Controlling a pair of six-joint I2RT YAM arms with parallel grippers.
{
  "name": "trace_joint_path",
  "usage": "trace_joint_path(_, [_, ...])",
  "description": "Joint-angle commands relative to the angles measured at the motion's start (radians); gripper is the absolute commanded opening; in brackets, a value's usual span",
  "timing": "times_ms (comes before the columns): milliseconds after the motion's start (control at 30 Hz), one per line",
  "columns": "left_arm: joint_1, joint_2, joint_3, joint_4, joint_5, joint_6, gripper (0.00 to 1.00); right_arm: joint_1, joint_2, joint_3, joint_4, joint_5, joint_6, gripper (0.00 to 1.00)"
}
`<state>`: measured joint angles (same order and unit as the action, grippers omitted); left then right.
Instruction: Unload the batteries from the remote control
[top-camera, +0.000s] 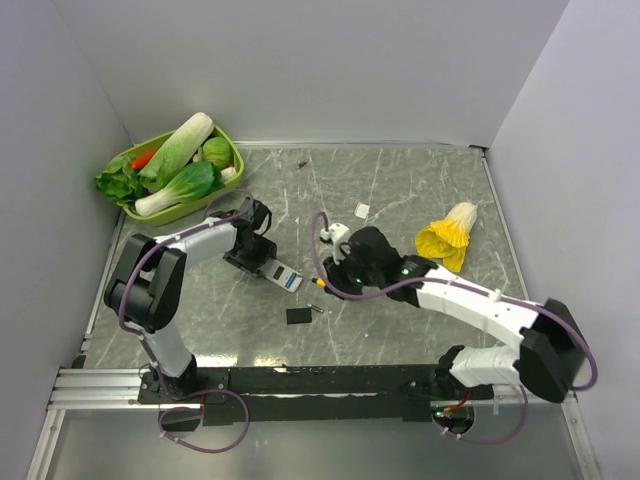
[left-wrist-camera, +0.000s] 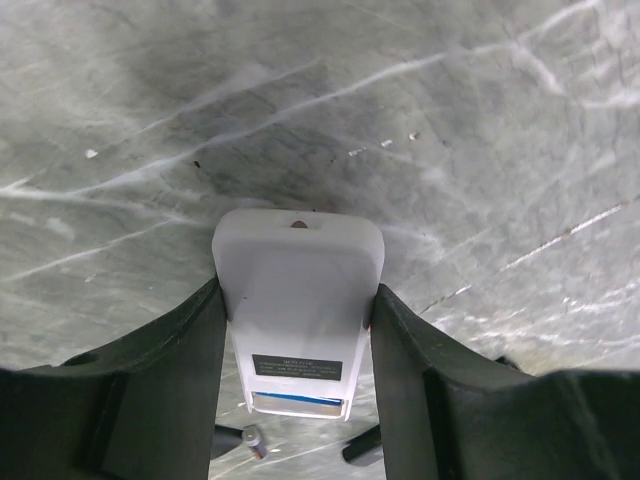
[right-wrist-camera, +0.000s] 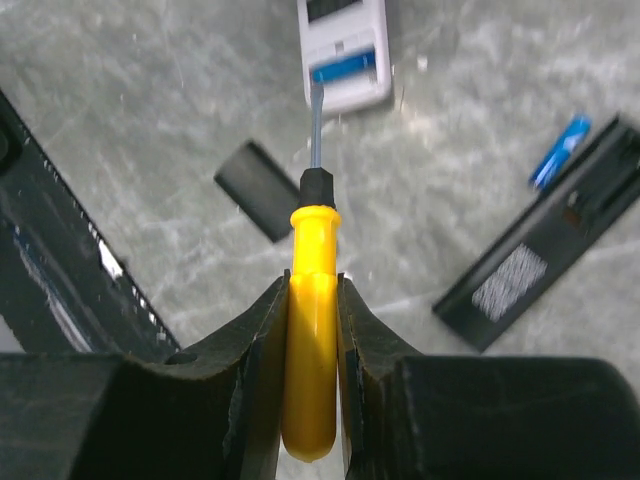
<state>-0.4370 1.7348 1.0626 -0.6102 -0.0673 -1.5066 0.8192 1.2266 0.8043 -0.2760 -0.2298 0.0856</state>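
My left gripper (left-wrist-camera: 297, 290) is shut on the sides of the white remote control (left-wrist-camera: 298, 310), back side up, on the table (top-camera: 400, 190). Its open compartment shows a blue battery (left-wrist-camera: 297, 403) (right-wrist-camera: 345, 68). My right gripper (right-wrist-camera: 313, 282) is shut on a yellow-handled screwdriver (right-wrist-camera: 312, 250), whose tip points at that compartment. Another blue battery (right-wrist-camera: 560, 152) lies loose beside a black remote (right-wrist-camera: 545, 245). A small grey cylinder with an orange end (left-wrist-camera: 255, 440), perhaps a battery, lies near the white remote. From above, only the left gripper is at the white remote (top-camera: 283, 277), the right one is off to its right.
A black cover plate (top-camera: 298, 316) (right-wrist-camera: 262, 188) lies in front of the white remote. A small white piece (top-camera: 361, 209) lies behind it. A green basket of toy vegetables (top-camera: 175, 170) stands at the back left, a yellow toy vegetable (top-camera: 450, 235) at the right.
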Motion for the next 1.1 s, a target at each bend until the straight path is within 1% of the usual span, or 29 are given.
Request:
trace_joint_path(0, [0.0,0.042,0.017,-0.1,-0.015,-0.093,0.01,0.034,0.115,0.136,-0.104,0.07,-0.053,0.0])
trace_joint_path(167, [0.0,0.048,0.008,-0.076,0.015,-0.099,0.01,0.06,0.233,0.234,-0.167,0.107,-0.058,0.0])
trace_joint_path(333, [0.0,0.054,-0.012,-0.054,0.035,-0.099,0.01,0.067,0.3,0.306,-0.238,0.184,-0.067,0.0])
trace_joint_path(533, [0.0,0.063,-0.018,-0.037,0.055,-0.089,0.01,0.095,0.369,0.368,-0.275,0.228,-0.072,0.0])
trace_joint_path(733, [0.0,0.068,-0.012,-0.039,0.058,-0.081,0.01,0.107,0.412,0.384,-0.267,0.228,-0.07,0.0])
trace_joint_path(767, [0.0,0.066,-0.01,-0.04,0.058,-0.081,0.01,0.112,0.427,0.392,-0.272,0.254,-0.072,0.0])
trace_joint_path(867, [0.0,0.065,-0.01,-0.043,0.06,-0.084,0.01,0.118,0.448,0.406,-0.276,0.261,-0.069,0.0])
trace_joint_path(1067, [0.0,0.091,-0.001,-0.048,0.083,-0.084,0.01,0.12,0.449,0.357,-0.184,0.244,-0.047,0.0])
